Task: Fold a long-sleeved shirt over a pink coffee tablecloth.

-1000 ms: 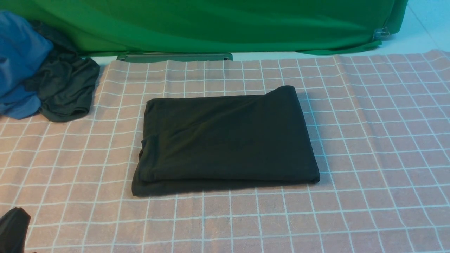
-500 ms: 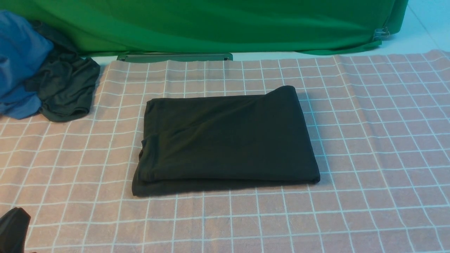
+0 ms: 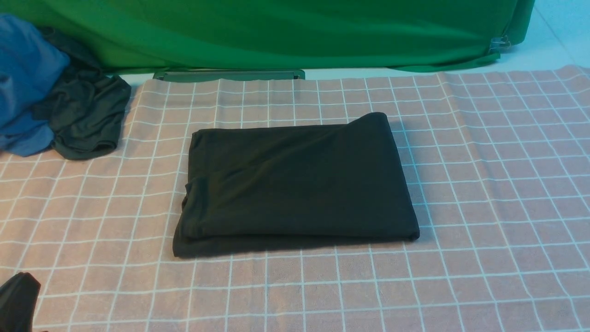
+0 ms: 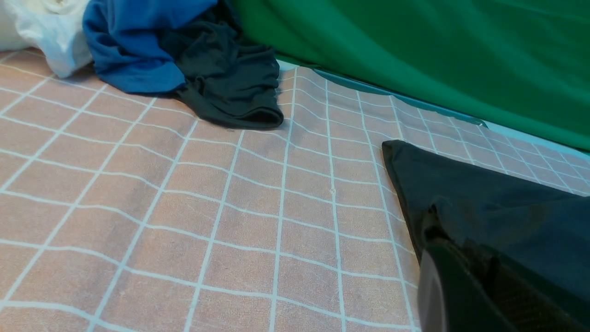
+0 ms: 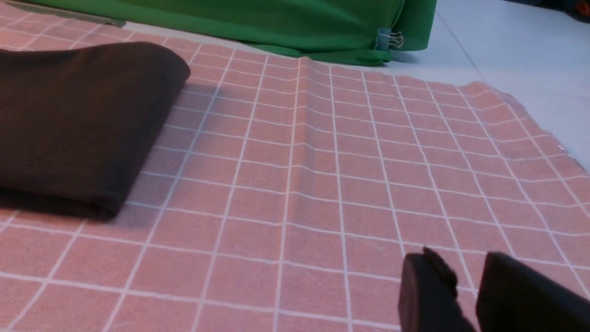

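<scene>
The right claw (image 5: 465, 290) is cut off by the right wrist view's edge — only two dark finger stubs with a gap show. The left claw (image 3: 17, 302) is a dark sliver at the front view's corner. The long-sleeved shirt (image 3: 295, 184) lies folded — lettering hidden.

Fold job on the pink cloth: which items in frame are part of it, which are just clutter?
Part of the job:
- black long-sleeved shirt, already folded into a rectangle
- pink grid tablecloth under it

Just lying about:
- blue garment
- dark grey-green garment
- white cloth
- green backdrop cloth
- binder clip
</scene>
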